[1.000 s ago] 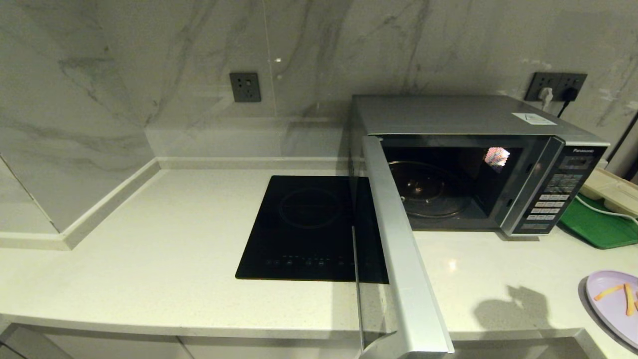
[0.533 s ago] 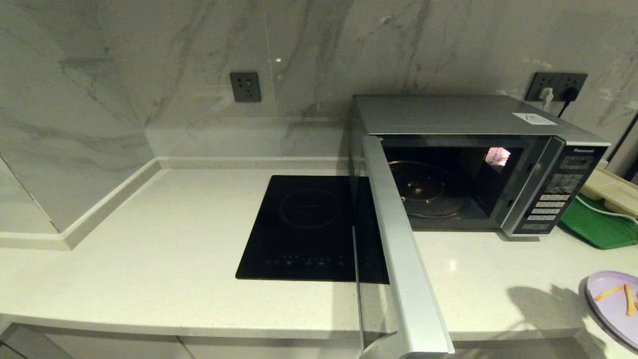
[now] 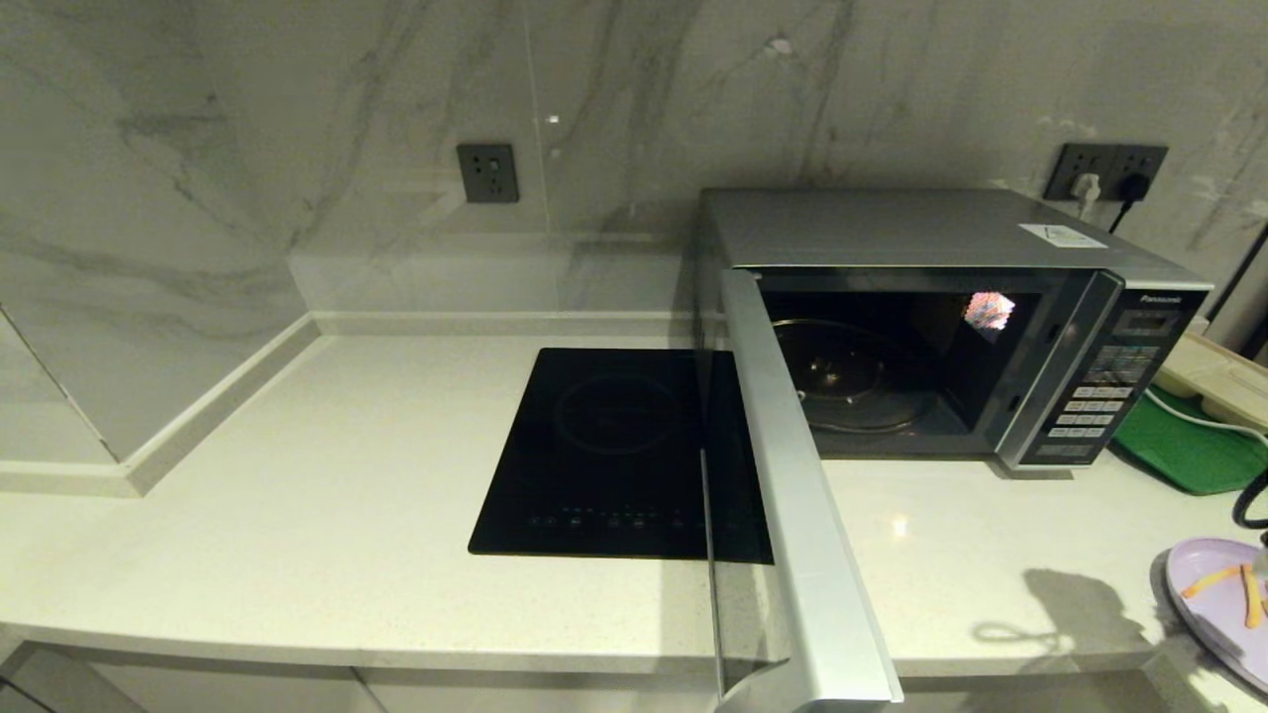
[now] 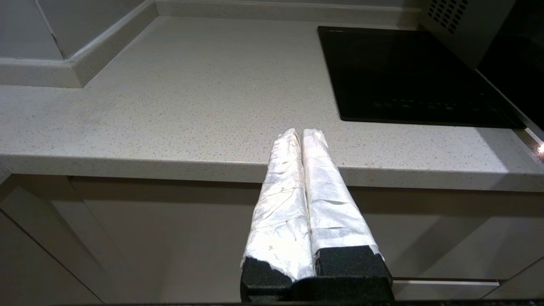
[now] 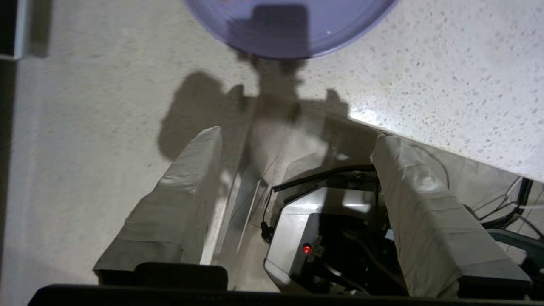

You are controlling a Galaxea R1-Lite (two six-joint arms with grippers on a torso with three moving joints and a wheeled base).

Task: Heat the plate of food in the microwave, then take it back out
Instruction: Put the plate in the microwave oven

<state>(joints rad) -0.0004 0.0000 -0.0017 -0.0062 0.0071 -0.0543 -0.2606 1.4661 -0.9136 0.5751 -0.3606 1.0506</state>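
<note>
The silver microwave [image 3: 931,233] stands at the back right with its door [image 3: 792,515] swung wide toward me; the glass turntable [image 3: 852,376] inside is bare. The lilac plate of food [image 3: 1214,594] with orange fries [image 3: 1250,594] lies at the counter's front right corner, partly cut off. My right gripper [image 5: 297,140] hangs open over the counter's front edge, and the plate [image 5: 289,25] lies just beyond its fingertips, untouched. In the head view only that arm's cable [image 3: 1250,500] shows. My left gripper [image 4: 301,134] is shut on nothing, parked low before the counter's front edge.
A black induction cooktop [image 3: 614,446] lies left of the open door, which juts out past the counter's front edge. A green tray [image 3: 1189,451] and a white power strip [image 3: 1214,376] sit right of the microwave. The robot's base [image 5: 323,238] shows below the right gripper.
The right arm's shadow has slid rightward along the counter's front toward the plate. Its cable has come into the head view at the right edge, above the plate.
</note>
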